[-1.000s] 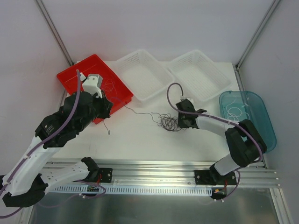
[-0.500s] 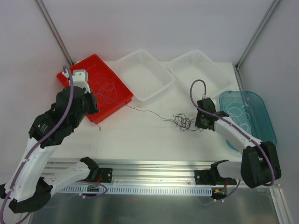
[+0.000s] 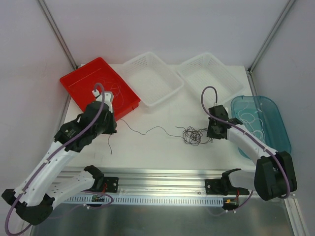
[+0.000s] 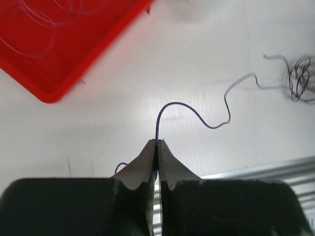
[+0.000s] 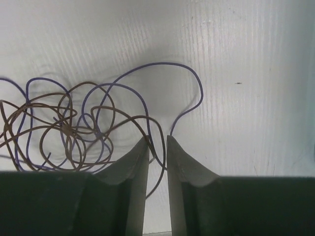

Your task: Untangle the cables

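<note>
While left gripper [image 4: 157, 144] pinches cable [image 4: 173, 103], tangle [image 4: 301, 78] apart.

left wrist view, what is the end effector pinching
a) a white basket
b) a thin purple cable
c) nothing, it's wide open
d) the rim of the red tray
b: the left end effector is closed on a purple cable that arcs away from its tips over the white surface.
</note>
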You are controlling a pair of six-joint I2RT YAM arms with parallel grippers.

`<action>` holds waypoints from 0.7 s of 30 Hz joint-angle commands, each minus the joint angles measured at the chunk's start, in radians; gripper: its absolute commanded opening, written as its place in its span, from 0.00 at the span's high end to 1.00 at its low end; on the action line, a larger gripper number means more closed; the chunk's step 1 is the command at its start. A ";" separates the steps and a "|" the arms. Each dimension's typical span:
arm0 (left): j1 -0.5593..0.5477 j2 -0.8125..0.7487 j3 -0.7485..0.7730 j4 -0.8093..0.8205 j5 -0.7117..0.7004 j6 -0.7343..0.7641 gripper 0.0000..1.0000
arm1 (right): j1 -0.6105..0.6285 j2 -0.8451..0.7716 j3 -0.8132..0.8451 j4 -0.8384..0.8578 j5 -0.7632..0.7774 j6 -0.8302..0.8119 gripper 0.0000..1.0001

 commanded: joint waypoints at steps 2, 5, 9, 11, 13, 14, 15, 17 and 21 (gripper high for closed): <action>0.012 -0.013 -0.183 0.118 0.186 -0.073 0.97 | 0.012 -0.066 0.040 -0.028 -0.036 -0.047 0.73; 0.011 0.006 -0.299 0.194 0.257 -0.087 0.94 | 0.053 -0.095 0.065 -0.044 -0.049 -0.066 0.62; 0.009 0.050 -0.385 0.259 0.290 -0.077 0.75 | 0.087 -0.136 0.092 -0.066 -0.066 -0.080 0.51; 0.008 0.075 -0.382 0.270 0.318 -0.059 0.58 | 0.099 -0.159 0.105 -0.084 -0.087 -0.089 0.46; 0.003 0.081 -0.364 0.276 0.327 -0.030 0.41 | 0.105 -0.193 0.125 -0.106 -0.113 -0.106 0.37; 0.000 0.086 -0.355 0.279 0.335 -0.016 0.36 | 0.110 -0.204 0.132 -0.114 -0.124 -0.112 0.34; -0.008 0.090 -0.332 0.283 0.356 -0.004 0.31 | 0.112 -0.227 0.140 -0.123 -0.135 -0.118 0.27; -0.020 0.112 -0.306 0.299 0.379 0.027 0.17 | 0.115 -0.247 0.155 -0.150 -0.155 -0.133 0.23; -0.110 0.207 -0.209 0.334 0.404 0.065 0.12 | 0.118 -0.305 0.159 -0.176 -0.179 -0.144 0.12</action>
